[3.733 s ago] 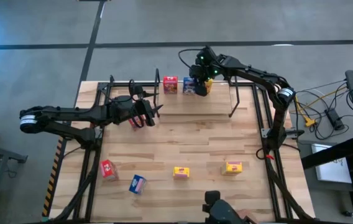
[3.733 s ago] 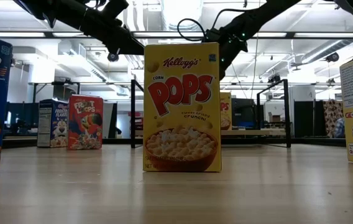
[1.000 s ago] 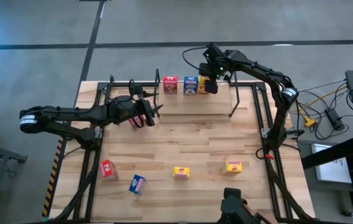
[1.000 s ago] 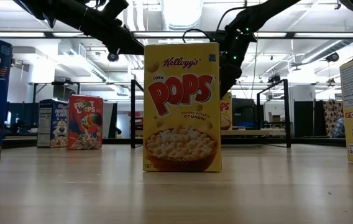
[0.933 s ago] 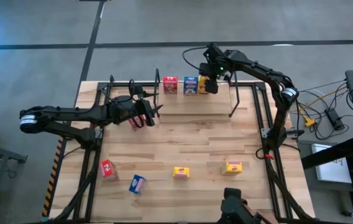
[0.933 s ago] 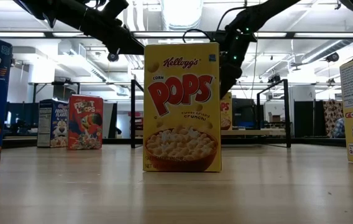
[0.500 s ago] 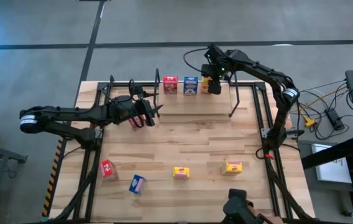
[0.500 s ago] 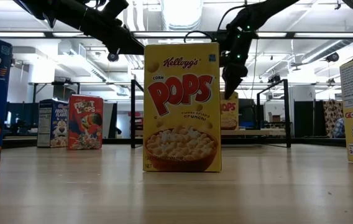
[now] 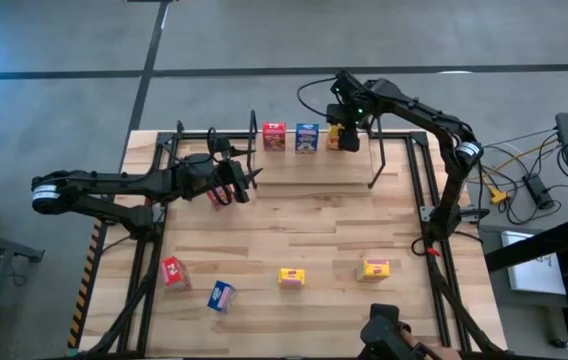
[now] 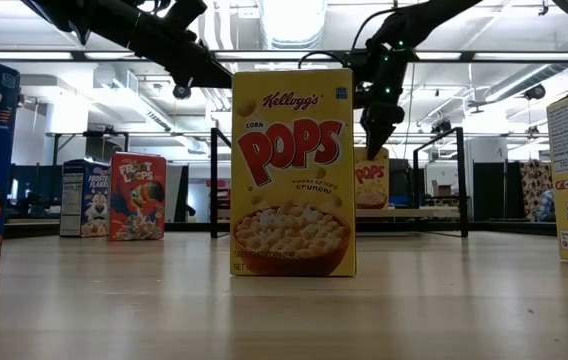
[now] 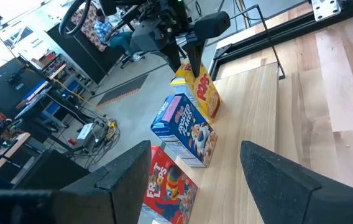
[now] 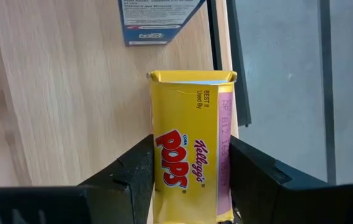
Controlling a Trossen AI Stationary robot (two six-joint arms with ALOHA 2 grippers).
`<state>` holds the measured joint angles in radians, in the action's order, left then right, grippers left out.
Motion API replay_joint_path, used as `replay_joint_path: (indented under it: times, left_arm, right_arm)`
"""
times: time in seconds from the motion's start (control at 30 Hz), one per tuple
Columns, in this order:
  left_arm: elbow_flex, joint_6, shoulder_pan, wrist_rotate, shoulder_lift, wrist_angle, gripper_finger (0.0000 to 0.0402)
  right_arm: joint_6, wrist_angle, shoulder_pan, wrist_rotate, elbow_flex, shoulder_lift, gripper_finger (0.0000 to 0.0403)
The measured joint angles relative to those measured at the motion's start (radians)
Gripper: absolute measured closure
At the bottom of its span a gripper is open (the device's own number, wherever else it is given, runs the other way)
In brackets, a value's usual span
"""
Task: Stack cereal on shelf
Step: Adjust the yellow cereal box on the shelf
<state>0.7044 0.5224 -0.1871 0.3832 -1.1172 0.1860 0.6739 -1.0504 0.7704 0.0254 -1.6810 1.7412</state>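
Yellow box [image 9: 348, 139] has shifted right along shelf [image 9: 314, 165], far edge. Right gripper [image 9: 347, 124] clamps its broad faces; light, crushable cardboard. Left gripper [image 11: 192, 180] open, idle.

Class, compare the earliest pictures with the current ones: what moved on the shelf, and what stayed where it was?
The right gripper slid the yellow box, clamped between its fingers, along the shelf away from the blue box, opening a gap. The red box, the blue box, the boxes on the table and the left gripper stayed put.
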Motion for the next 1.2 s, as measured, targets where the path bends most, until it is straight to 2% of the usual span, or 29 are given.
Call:
replay_joint_path:
  times: [0.57, 1.07, 1.2]
  left_arm:
    - [0.0, 0.0, 0.0, 0.0, 0.0, 0.0, 0.0171]
    - [0.0, 0.0, 0.0, 0.0, 0.0, 0.0, 0.0171]
    - [0.0, 0.0, 0.0, 0.0, 0.0, 0.0, 0.0171]
  right_arm:
    - [0.035, -0.051, 0.016, -0.003, -0.001, -0.003, 0.0236]
    - [-0.002, -0.036, 0.016, 0.008, -0.001, -0.004, 0.0223]
    - [0.057, -0.103, 0.016, 0.008, 0.0, -0.005, 0.0226]
